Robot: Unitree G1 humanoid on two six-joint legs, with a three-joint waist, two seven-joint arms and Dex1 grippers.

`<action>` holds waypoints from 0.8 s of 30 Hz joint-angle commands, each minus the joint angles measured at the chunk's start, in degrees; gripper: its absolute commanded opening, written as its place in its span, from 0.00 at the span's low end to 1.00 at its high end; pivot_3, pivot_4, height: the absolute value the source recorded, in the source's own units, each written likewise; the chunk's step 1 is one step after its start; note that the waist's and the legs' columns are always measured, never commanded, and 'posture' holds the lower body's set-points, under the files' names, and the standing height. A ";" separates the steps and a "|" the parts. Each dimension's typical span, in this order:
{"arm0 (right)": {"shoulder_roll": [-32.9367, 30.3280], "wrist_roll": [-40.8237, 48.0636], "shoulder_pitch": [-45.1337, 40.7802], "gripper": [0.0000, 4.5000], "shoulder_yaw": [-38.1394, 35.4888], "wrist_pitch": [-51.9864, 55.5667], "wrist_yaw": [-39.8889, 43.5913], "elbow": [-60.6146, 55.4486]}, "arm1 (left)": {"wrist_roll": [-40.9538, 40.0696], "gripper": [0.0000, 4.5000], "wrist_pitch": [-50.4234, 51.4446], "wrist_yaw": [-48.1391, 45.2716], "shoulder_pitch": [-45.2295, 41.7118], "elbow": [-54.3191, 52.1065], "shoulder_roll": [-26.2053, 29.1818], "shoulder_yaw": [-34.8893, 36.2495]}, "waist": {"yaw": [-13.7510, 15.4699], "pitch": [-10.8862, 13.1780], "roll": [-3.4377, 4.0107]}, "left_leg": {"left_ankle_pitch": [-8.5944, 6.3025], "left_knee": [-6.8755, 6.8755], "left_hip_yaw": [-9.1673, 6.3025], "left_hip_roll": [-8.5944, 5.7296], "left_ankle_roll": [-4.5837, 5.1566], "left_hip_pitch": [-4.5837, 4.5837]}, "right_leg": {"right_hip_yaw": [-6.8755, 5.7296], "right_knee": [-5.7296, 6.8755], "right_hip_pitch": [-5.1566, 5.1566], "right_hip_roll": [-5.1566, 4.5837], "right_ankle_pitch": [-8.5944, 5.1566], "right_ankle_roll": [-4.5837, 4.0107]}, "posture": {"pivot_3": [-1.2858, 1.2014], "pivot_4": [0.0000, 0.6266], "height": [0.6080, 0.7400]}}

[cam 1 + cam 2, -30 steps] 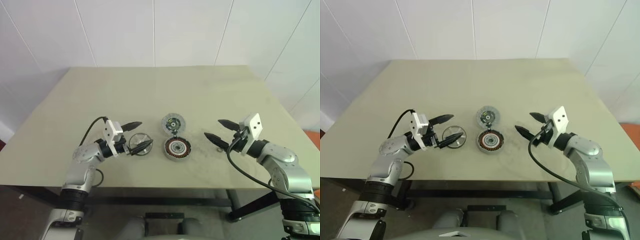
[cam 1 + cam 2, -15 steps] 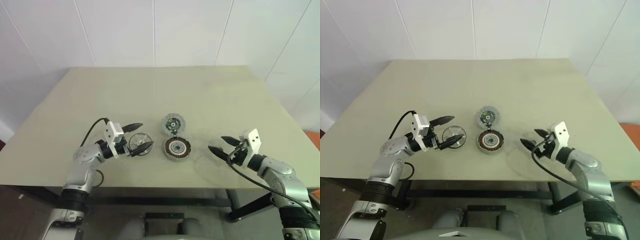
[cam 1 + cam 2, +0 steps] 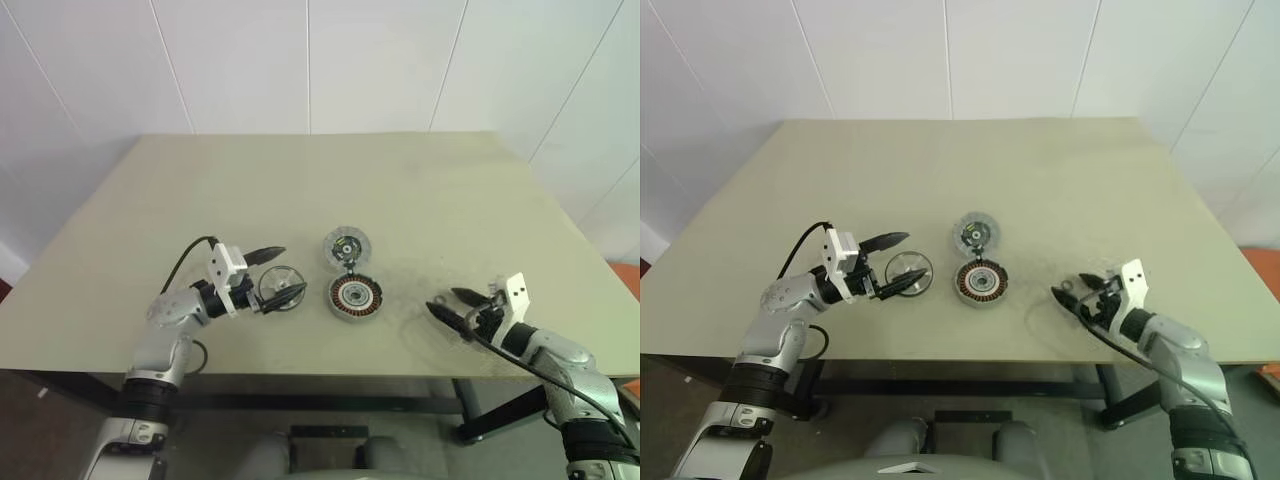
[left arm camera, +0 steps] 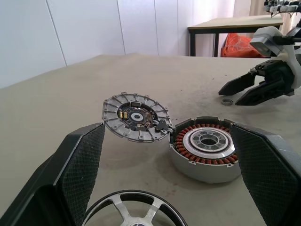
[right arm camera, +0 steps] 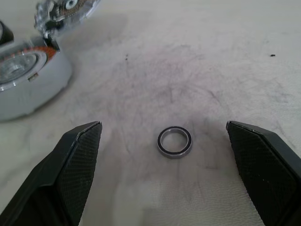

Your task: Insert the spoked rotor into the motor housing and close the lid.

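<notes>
Spoked rotor (image 3: 281,288) sits below level, spread left gripper (image 3: 275,274).

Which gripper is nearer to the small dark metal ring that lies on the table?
Right. The right gripper is open, with the small dark metal ring on the table between its fingers. The left gripper is far across, open above the black-rimmed spoked rotor.

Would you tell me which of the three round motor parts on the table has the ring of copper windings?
The silver-grey motor housing, the middle disc nearest the table's front edge. The ribbed grey lid behind and black-rimmed spoked rotor show none.
</notes>
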 commanded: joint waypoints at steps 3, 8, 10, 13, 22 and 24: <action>0.17 -3.33 -1.00 0.99 0.95 -3.82 -1.83 1.32 | -0.17 1.00 -0.94 0.10 0.00 -1.56 -0.10 0.34 | -0.08 0.00 -0.01 | 0.00 0.01 0.01 0.00 0.00 0.03 | 0.00 0.00 0.03 0.00 -0.01 0.01 | 0.52 0.00 1.00; 0.07 -3.67 -1.72 0.99 1.06 -4.41 -1.99 1.76 | -0.24 1.00 -0.84 0.20 0.31 -1.73 -0.02 0.44 | -0.07 0.00 -0.01 | 0.00 0.05 0.01 0.01 -0.01 0.03 | 0.01 0.00 0.06 -0.01 -0.01 0.01 | 0.52 0.00 1.00; 0.03 -3.67 -1.88 0.99 1.10 -4.45 -1.97 1.81 | -0.25 1.00 -0.79 0.27 0.41 -1.85 -0.02 0.44 | -0.02 0.00 -0.01 | 0.00 0.05 0.00 0.01 -0.01 0.03 | 0.01 0.00 0.06 -0.01 -0.01 0.01 | 0.52 0.00 1.00; -0.01 -3.83 -2.08 0.99 1.34 -4.27 -2.07 1.84 | -0.27 1.00 -0.71 0.36 0.56 -2.02 -0.07 0.38 | -0.01 0.00 0.00 | 0.00 0.05 -0.01 0.01 -0.01 0.02 | 0.01 0.00 0.04 -0.01 0.00 0.00 | 0.52 0.00 1.00; -0.03 -3.60 -2.20 0.48 0.92 -3.86 -1.83 1.86 | -0.11 1.00 -0.77 0.80 0.57 -2.10 -0.05 0.32 | -0.05 0.00 -0.01 | 0.00 0.00 -0.01 0.01 0.00 0.02 | 0.00 0.00 0.02 0.00 0.00 0.00 | 0.52 0.00 1.00; -0.09 -3.47 -2.34 0.33 0.64 -4.00 -1.85 2.00 | -0.09 1.00 -0.74 0.87 0.50 -2.12 -0.02 0.33 | -0.04 0.00 0.00 | 0.00 -0.01 -0.01 0.01 0.00 0.02 | 0.00 0.00 0.01 0.00 0.00 0.00 | 0.52 0.00 1.00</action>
